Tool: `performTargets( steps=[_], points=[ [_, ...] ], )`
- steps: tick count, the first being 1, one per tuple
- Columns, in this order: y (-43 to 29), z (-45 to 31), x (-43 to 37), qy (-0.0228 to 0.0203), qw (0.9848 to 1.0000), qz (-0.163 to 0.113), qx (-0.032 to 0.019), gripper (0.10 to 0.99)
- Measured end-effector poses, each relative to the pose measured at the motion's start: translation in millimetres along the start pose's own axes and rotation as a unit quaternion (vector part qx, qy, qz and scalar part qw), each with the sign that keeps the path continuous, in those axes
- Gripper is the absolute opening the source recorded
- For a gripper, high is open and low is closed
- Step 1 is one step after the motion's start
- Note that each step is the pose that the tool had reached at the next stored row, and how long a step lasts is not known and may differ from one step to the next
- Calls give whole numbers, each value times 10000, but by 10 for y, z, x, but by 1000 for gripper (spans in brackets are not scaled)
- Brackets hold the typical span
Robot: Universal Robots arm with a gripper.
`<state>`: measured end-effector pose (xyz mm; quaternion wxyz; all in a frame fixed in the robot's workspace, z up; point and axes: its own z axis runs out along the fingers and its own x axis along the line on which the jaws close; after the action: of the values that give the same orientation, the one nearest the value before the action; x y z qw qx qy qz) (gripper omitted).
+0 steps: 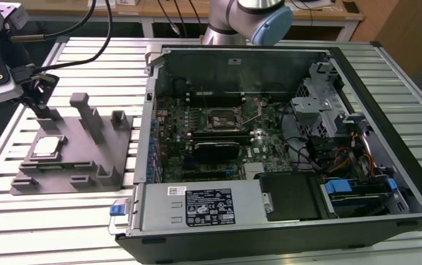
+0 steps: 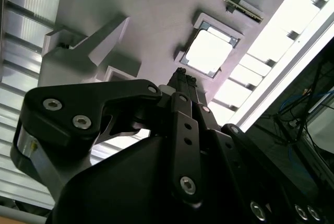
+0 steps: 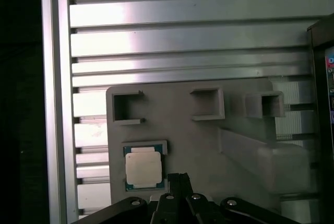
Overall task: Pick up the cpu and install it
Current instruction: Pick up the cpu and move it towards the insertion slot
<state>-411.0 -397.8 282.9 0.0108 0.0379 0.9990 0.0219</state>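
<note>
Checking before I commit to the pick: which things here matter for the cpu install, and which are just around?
Job: cpu, gripper, grey holder block, motherboard socket.
Just there: power supply, drive cage, cables, slatted table.
</note>
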Motion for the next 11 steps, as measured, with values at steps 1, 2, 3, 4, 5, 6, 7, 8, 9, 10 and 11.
performTargets(
  steps=[1,2,3,4,5,6,7,8,9,10,11],
  points=[
    [-1,10,4,1,10000,0,0,106],
    [-2,21,8,1,10000,0,0,106],
    [-2,31,12,2,10000,0,0,106],
    [-3,41,16,3,10000,0,1,106],
    [-4,51,20,5,10000,0,1,106],
    [-5,60,25,5,10000,0,1,106],
    [-5,71,30,6,10000,0,1,106],
    [-6,81,35,6,10000,0,1,106],
    [-7,90,39,6,10000,0,1,106],
    [-8,99,44,7,10000,0,1,106],
    [-8,108,48,8,10000,0,1,106]
  ],
)
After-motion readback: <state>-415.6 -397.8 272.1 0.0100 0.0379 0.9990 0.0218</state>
